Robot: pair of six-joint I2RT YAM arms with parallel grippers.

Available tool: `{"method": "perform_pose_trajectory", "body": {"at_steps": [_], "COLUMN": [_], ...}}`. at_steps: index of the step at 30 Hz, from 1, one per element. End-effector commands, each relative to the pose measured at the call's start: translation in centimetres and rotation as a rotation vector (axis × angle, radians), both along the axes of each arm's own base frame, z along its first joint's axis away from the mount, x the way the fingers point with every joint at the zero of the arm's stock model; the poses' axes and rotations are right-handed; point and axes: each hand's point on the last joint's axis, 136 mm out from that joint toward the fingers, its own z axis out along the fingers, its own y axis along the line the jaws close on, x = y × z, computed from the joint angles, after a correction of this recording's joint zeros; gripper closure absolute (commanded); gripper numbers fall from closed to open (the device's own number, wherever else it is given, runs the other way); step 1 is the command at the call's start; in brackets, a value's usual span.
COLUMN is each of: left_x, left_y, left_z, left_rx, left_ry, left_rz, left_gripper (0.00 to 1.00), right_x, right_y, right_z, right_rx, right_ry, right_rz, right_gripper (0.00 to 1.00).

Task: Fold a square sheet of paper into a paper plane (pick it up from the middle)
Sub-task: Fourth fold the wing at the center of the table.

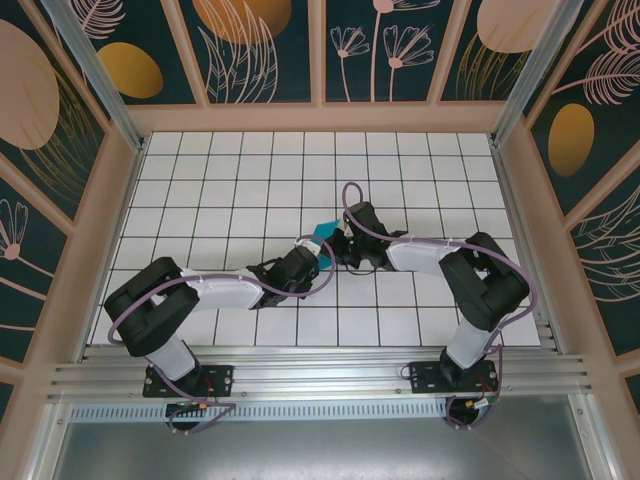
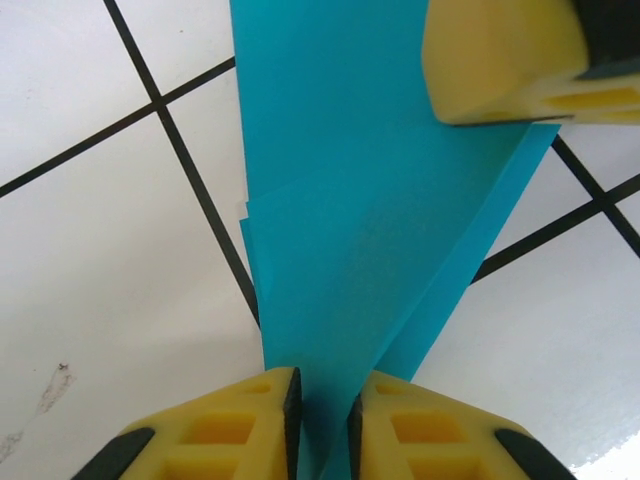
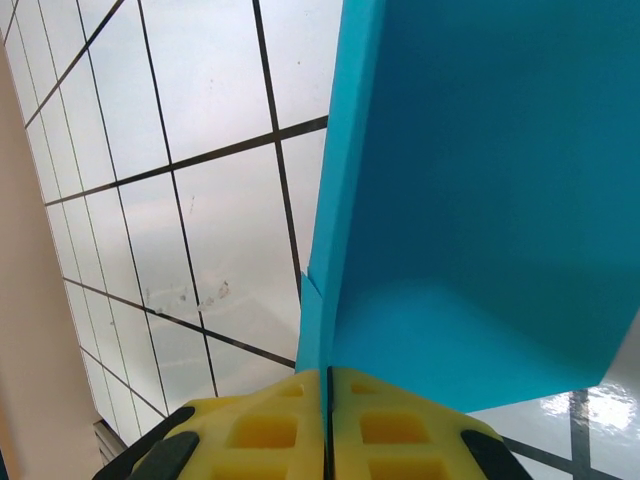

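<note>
Light, floppy folded teal paper point(image 3: 480, 200) wants holding at its creased edge: right gripper point(image 3: 328, 395) pinches it there, left gripper point(image 2: 325, 415) barely parted around it, grip unclear

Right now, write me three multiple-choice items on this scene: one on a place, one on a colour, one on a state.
1. Where is the creased teal-blue paper sheet?
A. near the middle of the white gridded table
B. at its far left corner
C. on the metal rail

2. What colour are the fingers of the right tool?
A. red
B. white
C. yellow

3. How is the right tool?
A. wide open
B. shut on the paper
C. shut on nothing

Key:
1 A: the top view shows teal mid-table.
2 C: the right wrist view shows yellow fingers.
3 B: its fingers meet with the sheet's edge pinched between them.
</note>
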Motion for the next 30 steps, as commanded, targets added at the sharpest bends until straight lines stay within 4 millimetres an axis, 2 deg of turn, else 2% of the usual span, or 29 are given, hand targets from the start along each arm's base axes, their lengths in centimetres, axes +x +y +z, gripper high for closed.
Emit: {"method": "perform_pose_trajectory", "body": {"at_steps": [1, 5, 13, 16, 25, 30], "left_x": [-0.2, -0.1, 0.4, 0.6, 0.6, 0.4], "left_y": [0.6, 0.2, -0.6, -0.7, -0.9, -0.9], "left_z": [-0.3, -0.1, 0.6, 0.7, 0.7, 0.5], "left_rx": [0.041, 0.03, -0.001, -0.008, -0.029, -0.034], "left_ry": [-0.005, -0.006, -0.016, -0.023, -0.025, -0.019], "left_rz": [-0.003, -0.009, -0.005, 0.001, 0.007, 0.001], "left_gripper": [0.8, 0.84, 0.77, 0.78, 0.93, 1.0], "right_x": [0.5, 0.5, 0.4, 0.5, 0.4, 0.5], "right_y": [0.3, 0.2, 0.2, 0.3, 0.2, 0.1], "right_z": [0.5, 0.4, 0.1, 0.1, -0.1, 0.5], "right_rx": [0.003, -0.001, -0.008, -0.008, -0.024, -0.026], "right_ry": [-0.009, -0.007, -0.001, 0.001, 0.006, -0.011], "right_rz": [0.011, 0.011, 0.015, 0.02, 0.024, 0.019], "right_gripper": [0.91, 0.9, 0.91, 0.91, 0.9, 0.83]}}
